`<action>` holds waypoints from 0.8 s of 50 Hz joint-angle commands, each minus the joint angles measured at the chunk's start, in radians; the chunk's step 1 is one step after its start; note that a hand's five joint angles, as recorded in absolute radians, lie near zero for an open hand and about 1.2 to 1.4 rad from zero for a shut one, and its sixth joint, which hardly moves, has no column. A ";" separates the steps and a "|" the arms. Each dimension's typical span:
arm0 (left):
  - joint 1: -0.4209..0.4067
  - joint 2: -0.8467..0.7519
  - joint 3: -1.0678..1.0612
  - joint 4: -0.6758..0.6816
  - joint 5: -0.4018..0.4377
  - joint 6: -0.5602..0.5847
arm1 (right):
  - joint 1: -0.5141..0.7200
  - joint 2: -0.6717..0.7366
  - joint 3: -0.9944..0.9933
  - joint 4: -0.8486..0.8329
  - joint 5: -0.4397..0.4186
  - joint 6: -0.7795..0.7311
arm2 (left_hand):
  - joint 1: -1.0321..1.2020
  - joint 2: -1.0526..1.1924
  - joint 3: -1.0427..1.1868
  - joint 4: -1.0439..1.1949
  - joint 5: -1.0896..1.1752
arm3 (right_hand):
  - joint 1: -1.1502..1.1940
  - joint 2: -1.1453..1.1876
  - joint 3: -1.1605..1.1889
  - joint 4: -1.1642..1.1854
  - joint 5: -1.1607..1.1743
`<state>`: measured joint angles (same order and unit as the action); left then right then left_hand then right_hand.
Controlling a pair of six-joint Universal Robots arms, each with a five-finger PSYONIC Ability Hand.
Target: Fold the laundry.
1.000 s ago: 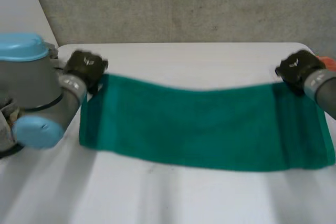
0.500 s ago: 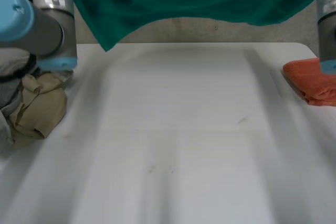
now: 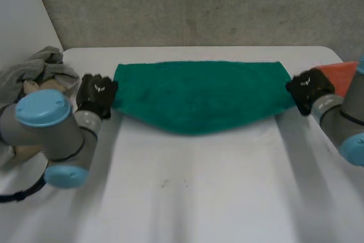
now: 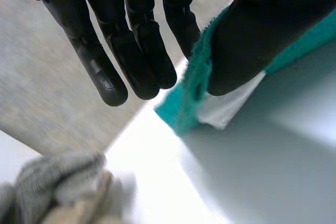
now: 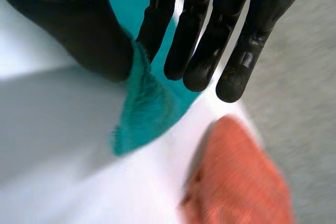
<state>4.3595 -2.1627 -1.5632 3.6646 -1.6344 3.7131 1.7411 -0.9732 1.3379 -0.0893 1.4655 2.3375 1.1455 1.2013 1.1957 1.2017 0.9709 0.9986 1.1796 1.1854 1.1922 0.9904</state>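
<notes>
A green towel (image 3: 199,96) stretches across the far half of the white table (image 3: 187,197), its near edge sagging in a curve between my hands. My left hand (image 3: 96,95) holds its left corner. In the left wrist view the thumb pinches the green towel (image 4: 190,94) against a finger of the left hand (image 4: 131,40), and a white label (image 4: 227,109) shows beneath. My right hand (image 3: 310,88) holds the right corner. In the right wrist view the right hand (image 5: 210,24) pinches the green towel (image 5: 149,111) between thumb and a finger, the other fingers straight.
A folded orange cloth (image 3: 341,75) lies at the table's right edge, just past my right hand, and is the orange cloth (image 5: 236,182) beyond the fingertips. A pile of grey and beige laundry (image 3: 37,75) sits at the left edge, seen as grey laundry (image 4: 58,190).
From lying spread out, the towel was lifted high above the table, then brought down. Both hands have come down with it and now hold it farther back on the table.
</notes>
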 commanded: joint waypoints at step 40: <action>-0.066 -0.324 0.454 -0.064 -0.127 0.209 | -0.064 0.349 -0.273 -0.319 0.004 -0.297 | 0.152 0.096 0.102 0.096 0.152 | -0.507 -0.688 -0.693 -0.700 -0.673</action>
<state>4.2977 -2.4095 -1.2079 3.6011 -1.7626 3.8840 1.6662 -0.7300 1.1737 -0.3303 1.4777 2.0343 1.1455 1.2013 1.1957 1.2017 0.9863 0.9574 1.1268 1.1436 1.1492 0.9576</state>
